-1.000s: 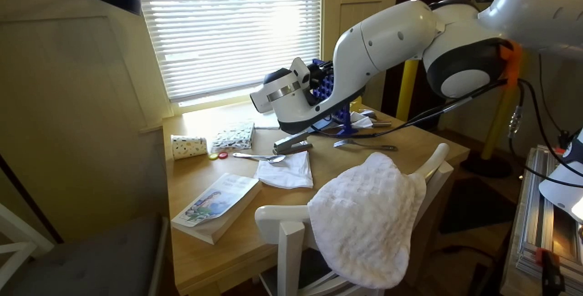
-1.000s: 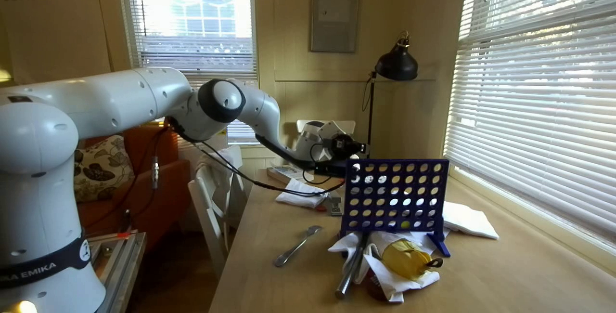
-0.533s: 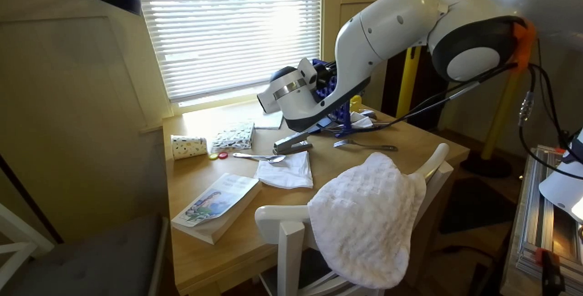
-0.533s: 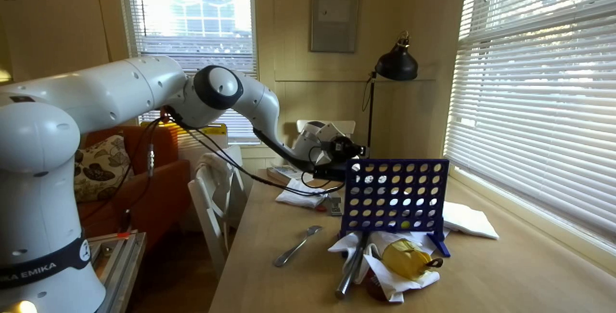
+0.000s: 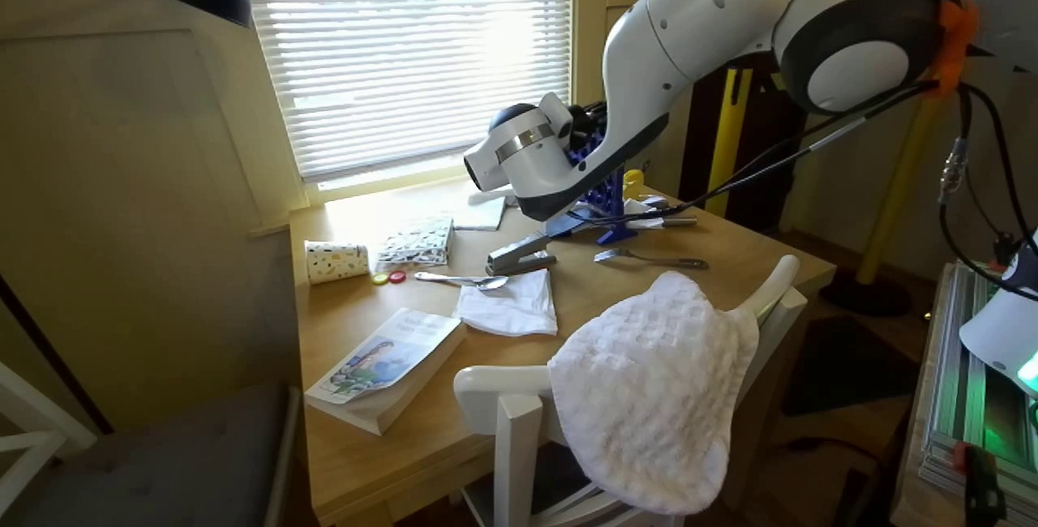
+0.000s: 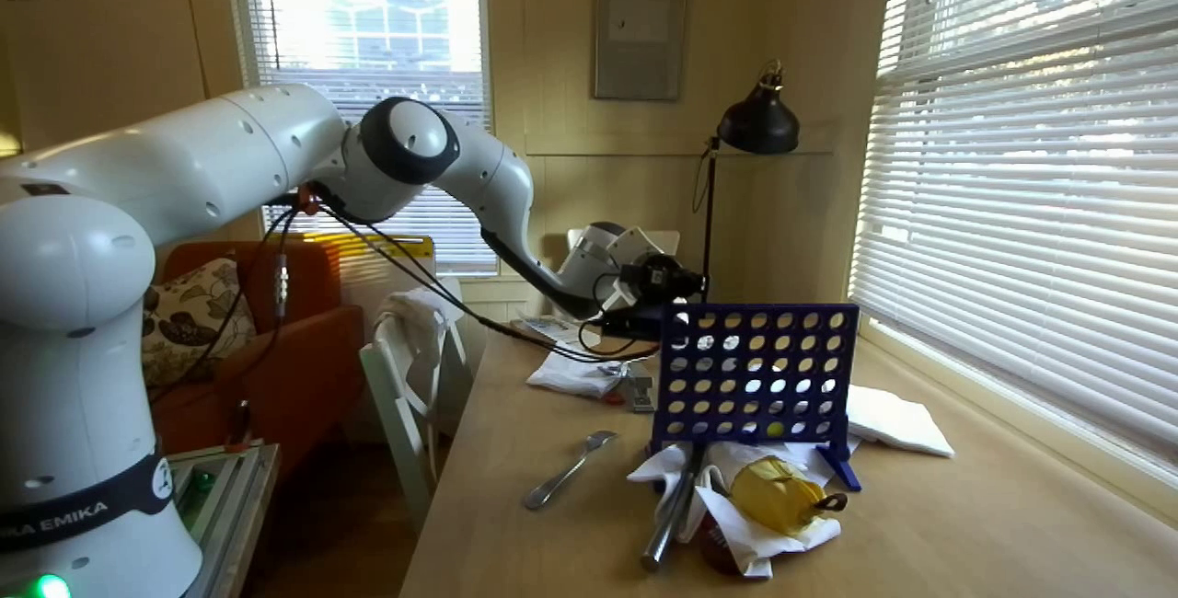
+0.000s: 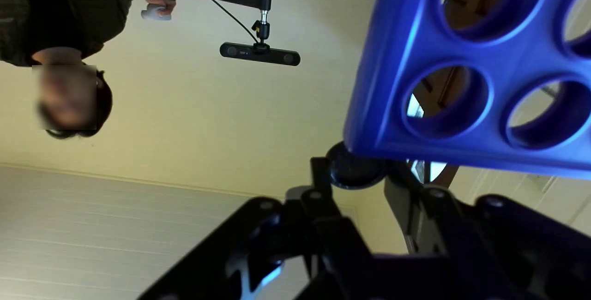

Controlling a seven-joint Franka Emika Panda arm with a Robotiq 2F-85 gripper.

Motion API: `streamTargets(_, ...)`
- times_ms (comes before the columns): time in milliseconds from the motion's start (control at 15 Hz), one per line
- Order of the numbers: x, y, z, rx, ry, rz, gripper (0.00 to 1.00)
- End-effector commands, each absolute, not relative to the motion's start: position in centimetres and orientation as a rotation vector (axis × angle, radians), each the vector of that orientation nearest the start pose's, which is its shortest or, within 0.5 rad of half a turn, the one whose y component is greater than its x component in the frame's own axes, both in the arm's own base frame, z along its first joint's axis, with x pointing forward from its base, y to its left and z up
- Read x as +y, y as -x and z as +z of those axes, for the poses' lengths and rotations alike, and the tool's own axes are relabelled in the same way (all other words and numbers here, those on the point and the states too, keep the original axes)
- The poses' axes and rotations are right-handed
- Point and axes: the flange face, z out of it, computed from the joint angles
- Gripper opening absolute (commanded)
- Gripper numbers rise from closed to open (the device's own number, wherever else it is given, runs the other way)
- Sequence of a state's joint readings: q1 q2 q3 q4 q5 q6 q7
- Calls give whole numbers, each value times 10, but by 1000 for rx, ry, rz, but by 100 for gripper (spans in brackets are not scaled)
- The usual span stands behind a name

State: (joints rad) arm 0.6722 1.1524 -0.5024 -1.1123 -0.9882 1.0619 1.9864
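Note:
In the wrist view, my gripper [image 7: 358, 171] is closed around a round dark disc [image 7: 355, 175], pinched by its edges between the two fingertips. Shade hides the disc's true colour. The corner of a blue upright rack with round holes [image 7: 498, 60] covers part of the disc, and whether they touch I cannot tell. In an exterior view the same rack [image 6: 769, 353] stands on the table, with a yellow-green disc [image 6: 776, 430] showing in its lowest row. The black gripper [image 6: 635, 322] is at the rack's upper left corner there, its tips hidden behind the rack.
Below the wrist lies a grey stapler [image 5: 519, 254], with a spoon [image 5: 454, 277], white napkin [image 5: 511, 308], red disc [image 5: 396, 276] and book [image 5: 397, 357] nearby. A fork [image 6: 571, 471] and yellow pouch [image 6: 778, 495] sit before the rack. A chair with white cloth [image 5: 649, 397] stands at the table edge.
The arm's elbow has risen, and the wrist has shifted slightly up and toward the rack. The light at the robot's base has turned from pale to green. Objects on the table have stayed put.

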Motion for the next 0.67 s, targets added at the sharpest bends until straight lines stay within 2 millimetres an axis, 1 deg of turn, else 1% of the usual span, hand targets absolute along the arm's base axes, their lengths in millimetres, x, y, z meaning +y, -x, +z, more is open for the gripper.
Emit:
streamTargets(0, 128, -662, 235, -1093, -878, 967, 35)
streamTargets(267, 129, -660, 236, -1089, -880, 967, 35)
streamTargets(333, 129, -659, 235, -1088, -879, 967, 10)
streamTargets(533, 132, -662, 229, -1063, -883, 972, 10)
streamTargets(600, 133, -663, 230, -1061, -884, 974, 10)
